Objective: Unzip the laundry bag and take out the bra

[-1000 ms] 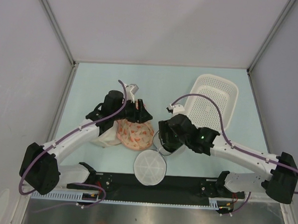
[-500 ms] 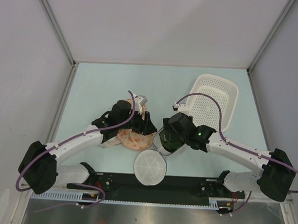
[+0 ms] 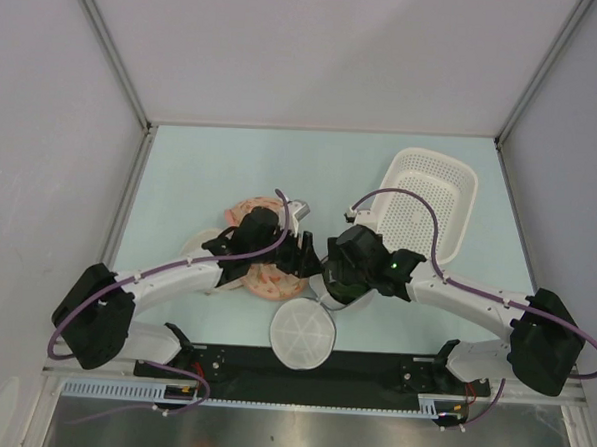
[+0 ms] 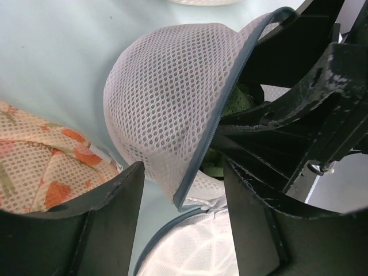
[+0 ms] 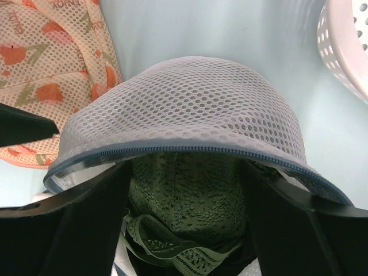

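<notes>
White mesh laundry bag [image 4: 167, 98]: navy-zip flap [image 5: 184, 103] overhangs green lace bra [image 5: 184, 198].
Both wide open: right gripper [image 5: 185, 172] around bra, left gripper [image 4: 183, 172] around flap.

L arm [image 3: 166, 277] & R arm [image 3: 465, 297] stretch inward, low, wrists almost meeting at centre. L gripper [image 3: 305, 258] points right, jaws apart. R gripper [image 3: 334, 277] points down-left, jaws spread wide.

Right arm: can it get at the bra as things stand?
Likely yes. The bag is unzipped and gapes open, and the right gripper sits open in the gap with the bra bare between its jaws. Nothing seems to block it.
</notes>
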### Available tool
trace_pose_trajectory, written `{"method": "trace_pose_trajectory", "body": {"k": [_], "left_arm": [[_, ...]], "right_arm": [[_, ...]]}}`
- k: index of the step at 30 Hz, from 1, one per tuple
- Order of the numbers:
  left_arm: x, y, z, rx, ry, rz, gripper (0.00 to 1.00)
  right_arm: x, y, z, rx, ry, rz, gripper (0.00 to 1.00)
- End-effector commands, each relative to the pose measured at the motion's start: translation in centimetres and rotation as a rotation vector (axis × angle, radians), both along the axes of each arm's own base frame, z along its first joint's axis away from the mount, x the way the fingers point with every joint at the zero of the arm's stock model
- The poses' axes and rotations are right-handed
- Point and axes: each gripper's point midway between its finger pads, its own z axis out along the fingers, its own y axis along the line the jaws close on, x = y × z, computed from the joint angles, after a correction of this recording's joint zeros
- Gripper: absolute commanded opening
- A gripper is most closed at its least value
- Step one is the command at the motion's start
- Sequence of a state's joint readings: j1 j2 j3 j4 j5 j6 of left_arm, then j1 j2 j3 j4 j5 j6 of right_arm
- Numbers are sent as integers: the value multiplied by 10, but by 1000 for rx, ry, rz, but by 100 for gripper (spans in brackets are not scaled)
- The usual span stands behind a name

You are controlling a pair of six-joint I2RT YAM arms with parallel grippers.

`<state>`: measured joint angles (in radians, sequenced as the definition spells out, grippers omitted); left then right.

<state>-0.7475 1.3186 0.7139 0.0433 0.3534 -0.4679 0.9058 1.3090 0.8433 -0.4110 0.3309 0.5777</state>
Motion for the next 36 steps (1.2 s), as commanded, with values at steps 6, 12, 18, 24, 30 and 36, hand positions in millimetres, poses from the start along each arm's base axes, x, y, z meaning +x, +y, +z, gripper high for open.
{"method": "trace_pose_trajectory", "body": {"k": [6, 12, 18, 24, 30, 36], "left_arm": [[1, -16, 1, -42, -6, -30, 36], [5, -19, 3, -49, 4, -5, 0], [7, -22, 5, -67, 23, 7, 0], [10, -23, 4, -67, 36, 28, 0], [13, -21, 4, -52, 39, 52, 0], [19, -23, 10, -48, 32, 65, 0]], "right_arm": [[1, 5, 3, 41, 3, -4, 54], [-6, 12, 11, 81, 21, 46, 14], [-17, 21, 44, 189, -8, 126, 0], [-29, 22, 77, 261, -40, 194, 0], [-48, 28, 99, 316, -22, 305, 0], [-77, 36, 117, 383, -4, 487, 0]]}}
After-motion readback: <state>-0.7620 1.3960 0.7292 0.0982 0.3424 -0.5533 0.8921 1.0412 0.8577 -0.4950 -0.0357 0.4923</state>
